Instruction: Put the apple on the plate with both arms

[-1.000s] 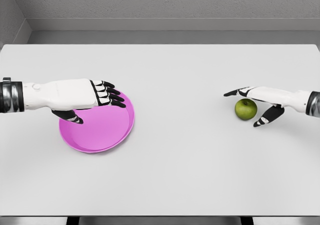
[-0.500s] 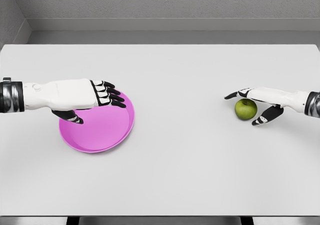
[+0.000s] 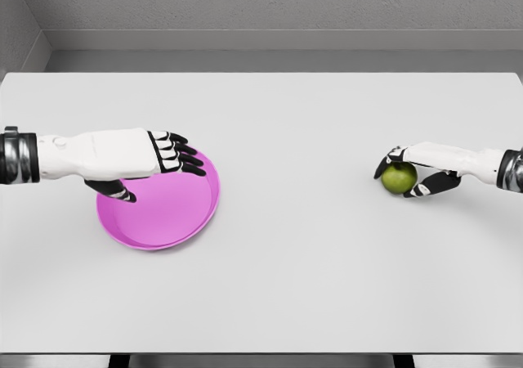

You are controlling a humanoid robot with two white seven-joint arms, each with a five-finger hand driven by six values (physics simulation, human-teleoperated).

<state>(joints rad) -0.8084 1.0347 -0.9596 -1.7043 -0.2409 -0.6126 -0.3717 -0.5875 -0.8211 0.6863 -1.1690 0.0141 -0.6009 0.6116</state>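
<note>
The table [image 3: 278,286] is filling almost the whole frame, pale and flat, with the wall running along the top edge. The plate [image 3: 167,217], pink and round, is lying at centre left. The left arm is coming in from the left edge at mid height, and the left hand [image 3: 155,159] is hovering over the plate's upper left rim with fingers loosely bent and holding nothing; whether the thumb is touching the plate cannot be told from here.

The right arm is entering from the right edge at mid height. The right hand [image 3: 411,170] is wrapping the apple [image 3: 399,177], fingers curling over the top and far side, thumb coming under the near side. The apple, small and green, is sitting at centre right, well apart from the plate.

Step in hand, as judged: securing the grasp before any lift. The apple is round and smooth, so it is likely to roll or squirt out if thumb and fingers are pressing off-centre; opposing contacts across its widest part are wanted. Lifting clear of the table before travelling toward frame left is advisable, since dragging risks rolling it free. The left hand appears placed to steady the plate or receive the fruit.
</note>
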